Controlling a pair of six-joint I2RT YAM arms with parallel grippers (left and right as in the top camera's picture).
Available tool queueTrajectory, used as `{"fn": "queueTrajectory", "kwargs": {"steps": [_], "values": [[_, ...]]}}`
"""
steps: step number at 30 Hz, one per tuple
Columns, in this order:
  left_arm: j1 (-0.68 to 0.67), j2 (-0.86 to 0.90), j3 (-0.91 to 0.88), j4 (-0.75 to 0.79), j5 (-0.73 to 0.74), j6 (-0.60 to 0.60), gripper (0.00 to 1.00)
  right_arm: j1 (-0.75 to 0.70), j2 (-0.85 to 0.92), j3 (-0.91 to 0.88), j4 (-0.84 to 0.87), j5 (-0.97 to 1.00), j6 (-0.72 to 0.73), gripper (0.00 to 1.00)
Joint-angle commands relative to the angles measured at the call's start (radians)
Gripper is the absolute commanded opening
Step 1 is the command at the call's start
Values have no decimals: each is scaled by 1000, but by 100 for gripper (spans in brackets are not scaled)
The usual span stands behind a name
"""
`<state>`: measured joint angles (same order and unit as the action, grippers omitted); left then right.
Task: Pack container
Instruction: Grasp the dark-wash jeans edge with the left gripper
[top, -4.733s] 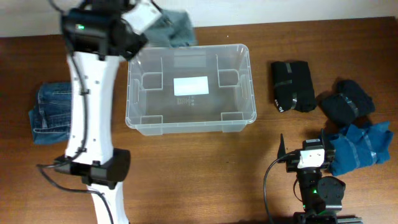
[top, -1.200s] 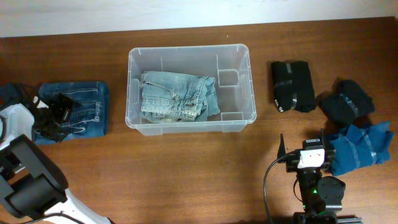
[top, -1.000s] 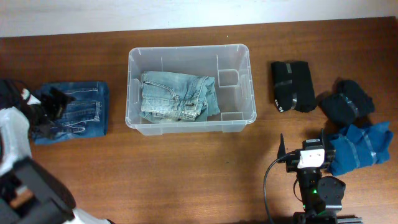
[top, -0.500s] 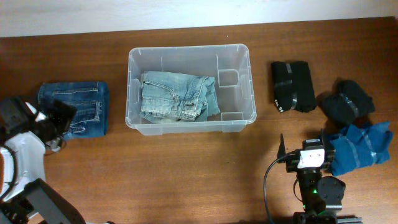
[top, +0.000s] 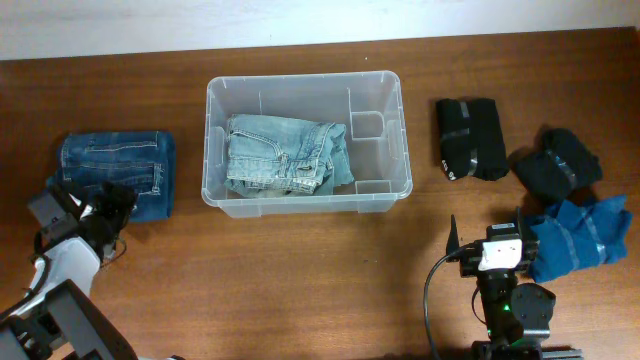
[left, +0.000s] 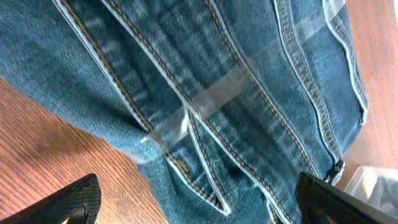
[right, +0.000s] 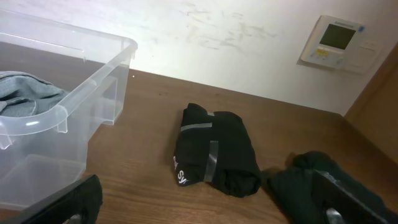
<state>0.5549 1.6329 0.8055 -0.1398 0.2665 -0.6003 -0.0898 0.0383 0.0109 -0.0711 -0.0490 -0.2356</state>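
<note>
The clear container stands at the table's middle back with folded light-blue jeans lying in its left part. To its left, folded dark-blue jeans lie on the table. My left gripper hovers at the front-left corner of that stack, open, with nothing held. In the left wrist view the dark denim fills the frame between my open left gripper. My right gripper rests open at the front right, and it looks empty in the right wrist view.
Two black taped bundles and a blue bundle lie right of the container. The right wrist view shows the container's corner, one black bundle and another. A wall runs along the table's back edge.
The container went from empty to holding the light jeans. Over the last second my left gripper slid right and toward the front along the dark jeans' front-left part. The right arm stayed still.
</note>
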Motion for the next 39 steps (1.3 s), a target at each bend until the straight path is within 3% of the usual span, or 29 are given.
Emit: {"fn": "queueTrajectory", "kwargs": {"steps": [1, 11, 12, 14, 19, 21, 27, 31, 39], "values": [[-2, 10, -15, 21, -48, -11, 99, 5, -6, -5, -4, 2, 8, 98], [-3, 113, -16, 150, -54, -14, 98, 5, -6, -5, -4, 2, 8, 98], [-3, 119, -16, 172, -54, -14, 94, 5, -6, -5, -4, 2, 8, 98], [-3, 132, -16, 217, -55, -14, 80, 5, -6, -5, -4, 2, 8, 98], [-3, 161, -16, 325, -54, -14, 20, 5, -6, -5, -4, 2, 8, 98], [-3, 163, -16, 354, -36, -14, 3, 5, -6, -5, -4, 2, 8, 98], [-2, 149, 14, 564, 233, -14, 1, 5, -6, -5, -4, 2, 8, 98], [-3, 90, 123, 506, 333, -12, 1, 5, -6, -5, -4, 2, 8, 98], [-13, -108, 264, 380, 344, 82, 1, 5, -6, -5, -4, 2, 8, 98]]}}
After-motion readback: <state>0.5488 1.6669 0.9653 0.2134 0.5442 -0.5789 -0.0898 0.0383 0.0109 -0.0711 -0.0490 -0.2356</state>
